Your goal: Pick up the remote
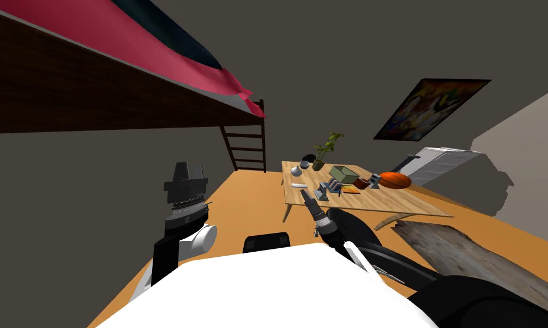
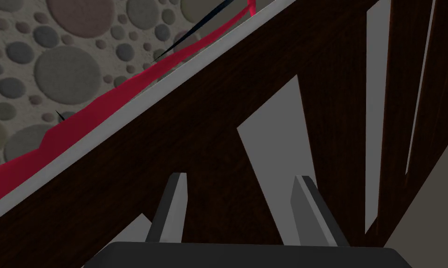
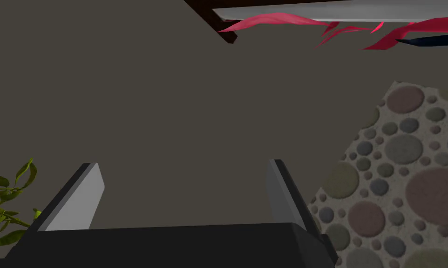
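**A:** Start big. What's around the table (image 1: 404, 206)?

**B:** A dark loft bed (image 1: 96, 74) with a red cover rises well off the table's left side. On the table, an orange ball (image 1: 395, 180) sits at the right end, a green box (image 1: 343, 173) is near the middle, and a plant (image 1: 326, 149) is at the far edge.

**A:** And the remote?

**B:** I take it to be the slim pale bar (image 1: 299, 185) lying flat near the table's left edge, with a grey object (image 1: 326, 189) just beside it.

**A:** The arms?

**B:** The right gripper (image 1: 306, 197) hovers well short of the table and the remote. Its fingers (image 3: 92, 186) are spread wide with nothing between them. The left gripper (image 2: 241, 177) is raised well away from the table, also spread and empty.

**A:** What could go wrong?

**B:** The right wrist camera looks at the wall above the table, so I judge the fingers aren't yet aimed down at the bar. The bar lies low and flat, so a shallow approach could nudge it instead of straddling it. It could then slide off the table's left edge or into the grey object. Coming down too hard could drive the blades into the tabletop.
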Controlling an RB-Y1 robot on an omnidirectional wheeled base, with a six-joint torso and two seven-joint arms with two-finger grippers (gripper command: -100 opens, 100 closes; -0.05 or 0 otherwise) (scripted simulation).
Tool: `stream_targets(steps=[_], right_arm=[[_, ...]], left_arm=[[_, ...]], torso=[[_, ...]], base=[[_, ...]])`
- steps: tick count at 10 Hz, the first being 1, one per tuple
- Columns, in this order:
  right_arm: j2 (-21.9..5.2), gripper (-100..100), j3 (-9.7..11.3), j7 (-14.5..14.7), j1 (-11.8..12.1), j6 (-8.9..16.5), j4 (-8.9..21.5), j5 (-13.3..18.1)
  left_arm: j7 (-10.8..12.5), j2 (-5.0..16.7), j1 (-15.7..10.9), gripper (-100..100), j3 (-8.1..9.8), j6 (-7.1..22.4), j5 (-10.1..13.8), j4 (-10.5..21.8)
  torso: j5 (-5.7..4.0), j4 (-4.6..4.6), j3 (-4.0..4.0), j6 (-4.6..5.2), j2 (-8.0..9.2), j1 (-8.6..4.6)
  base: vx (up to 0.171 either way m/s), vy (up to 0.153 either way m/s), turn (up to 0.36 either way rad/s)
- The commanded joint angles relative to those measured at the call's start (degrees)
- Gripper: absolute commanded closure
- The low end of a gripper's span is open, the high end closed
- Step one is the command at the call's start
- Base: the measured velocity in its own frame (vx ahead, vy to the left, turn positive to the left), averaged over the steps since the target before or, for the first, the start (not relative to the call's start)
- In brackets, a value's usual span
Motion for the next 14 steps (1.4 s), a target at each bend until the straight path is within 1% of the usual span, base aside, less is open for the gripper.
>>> stream_targets(steps=[1, 2, 3, 4, 5, 6, 7, 8, 9, 10, 11, 12, 13, 14], right_arm=[[-2.9, -100, 0.1, 0.5, 1.8, -0.1, 2.9, 2.9], [-3.2, -100, 0.1, 0.5, 1.8, -0.1, 3.9, 4.2], [-5.2, -100, 0.1, 1.1, 3.0, -0.3, 6.7, 6.3], [-5.3, -100, 0.1, 1.1, 3.0, -0.3, 6.8, 6.9], [-7.4, -100, 0.1, 1.7, 4.1, -0.6, 9.9, 9.1], [-7.4, -100, 0.1, 1.7, 4.1, -0.6, 9.9, 9.7], [-9.6, -100, 0.1, 2.3, 5.1, -0.9, 12.2, 12.0], [-9.6, -100, 0.1, 2.3, 5.1, -0.9, 13.2, 12.5], [-11.8, -100, 0.0, 3.1, 6.0, -1.2, 15.9, 14.8], [-11.8, -100, 0.0, 3.1, 6.0, -1.2, 16.7, 15.3], [-13.9, -100, -0.1, 3.9, 6.8, -1.6, 18.4, 17.2], [-13.9, -100, -0.1, 3.9, 6.8, -1.6, 19.8, 18.1], [-13.9, -100, -0.1, 3.9, 6.8, -1.6, 20.3, 18.1], [-16.0, -100, -0.2, 4.8, 7.5, -2.1, 22.2, 20.6]], left_arm=[[0.0, 0.0, 0.0, 0, 0.0, 0.0, 0.0, 0.0], [0.0, 0.0, 0.0, 0, 0.0, 0.0, 0.0, 0.0], [0.0, 0.0, 0.0, 0, 0.01, 0.0, 0.0, 0.0], [0.0, 0.0, 0.0, 0, 0.0, 0.0, 0.0, 0.0], [0.0, 0.0, 0.0, 0, 0.01, 0.0, 0.0, 0.0], [0.0, 0.0, 0.0, 0, 0.01, 0.0, 0.0, 0.0], [0.0, 0.0, 0.0, 0, 0.01, 0.0, 0.0, 0.0], [0.0, 0.0, 0.0, 0, 0.01, 0.0, 0.0, 0.0], [0.0, 0.0, 0.0, 0, 0.01, 0.0, 0.0, 0.0], [0.0, 0.0, 0.0, 0, 0.01, 0.0, 0.0, 0.0], [0.0, 0.0, 0.0, 0, 0.02, 0.0, 0.0, 0.0], [0.0, 0.0, 0.0, 0, 0.01, 0.0, 0.0, 0.0], [0.0, 0.0, 0.0, 0, 0.02, 0.0, 0.0, 0.0], [0.0, 0.0, 0.0, 0, 0.02, 0.0, 0.0, 0.0]], torso=[[0.0, 0.0, 0.0, 0.0, 0.0, 0.0], [0.01, -0.02, -0.05, -0.02, -0.08, 0.04], [-0.01, -0.01, 0.0, 0.03, 0.02, -0.14], [-0.03, 0.01, 0.03, -0.01, 0.07, -0.14], [-0.03, 0.01, 0.03, 0.03, 0.05, -0.23], [-0.04, -0.01, -0.02, 0.0, -0.03, -0.19], [-0.05, 0.0, -0.01, 0.03, 0.0, -0.29], [-0.05, -0.01, -0.03, 0.0, -0.06, -0.23], [-0.05, -0.01, -0.03, 0.03, -0.04, -0.32], [-0.05, -0.02, -0.05, 0.0, -0.09, -0.29], [-0.07, -0.02, -0.05, 0.04, -0.07, -0.41], [-0.07, -0.02, -0.06, 0.0, -0.1, -0.39], [-0.08, -0.02, -0.05, 0.03, -0.06, -0.48], [-0.12, 0.01, 0.02, 0.05, 0.05, -0.61]], base=[[0.056, 0.208, 0.253], [0.022, 0.145, 0.07], [0.008, 0.159, 0.177], [0.027, 0.128, 0.077], [0.056, 0.144, 0.194], [0.041, 0.113, 0.076], [0.061, 0.136, 0.175], [0.056, 0.109, 0.084], [0.071, 0.122, 0.19], [0.067, 0.083, 0.089], [0.073, 0.094, 0.19], [0.064, 0.064, 0.144], [0.028, 0.021, -0.015], [0.061, 0.069, 0.188]])
